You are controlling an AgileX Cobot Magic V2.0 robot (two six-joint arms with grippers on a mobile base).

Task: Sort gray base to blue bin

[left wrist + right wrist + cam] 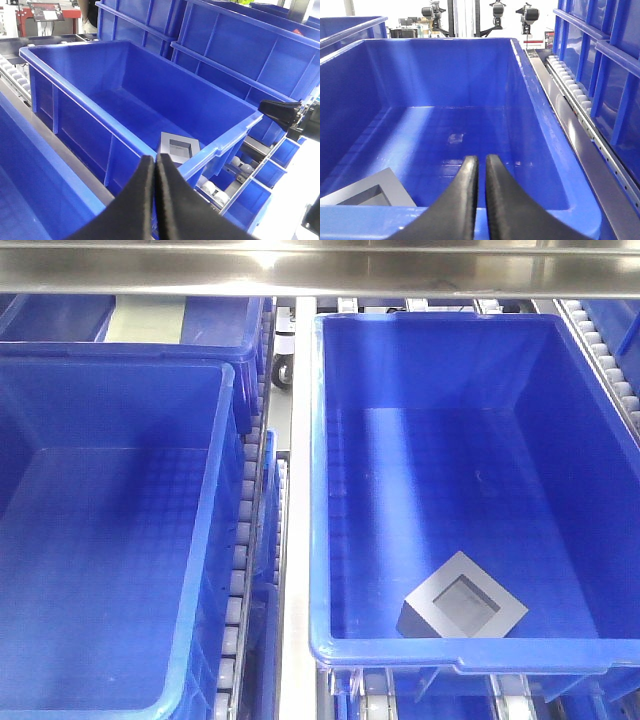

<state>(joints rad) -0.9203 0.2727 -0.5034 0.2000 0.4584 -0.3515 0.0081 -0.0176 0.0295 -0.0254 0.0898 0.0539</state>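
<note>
Nearest the left wrist camera, the left gripper [155, 165], a pair of smooth black tapered fingers, fills the bottom of the view with its tips pressed together and nothing between them. It hangs outside the near long wall of the big deep blue plastic bin [90, 107], just short of the thick rim.

Past that rim, the matte gray cube-like base [178, 148] sits on the bin floor by the short front wall, about midway along it, its square sunken recess facing up.

In the right wrist view, the right gripper [481, 165] is likewise a pair of black fingers drawn nearly together, a thin slit left between the tips, gripping nothing. It hovers over the near short rim of the same bin [540, 125], pointing down its length. The gray base [367, 192] shows at the lower left, just beside and below the fingers, apart from them.

From the front-facing camera, neither gripper appears. The gray base [462, 600] lies turned diagonally on the gridded floor of the right-hand bin [318, 490], near the front wall. A second blue plastic crate [215, 540] of the same kind stands to the left, separated by a metal rail with white rollers [243, 530]. A steel beam [320, 270] crosses the top.
</note>
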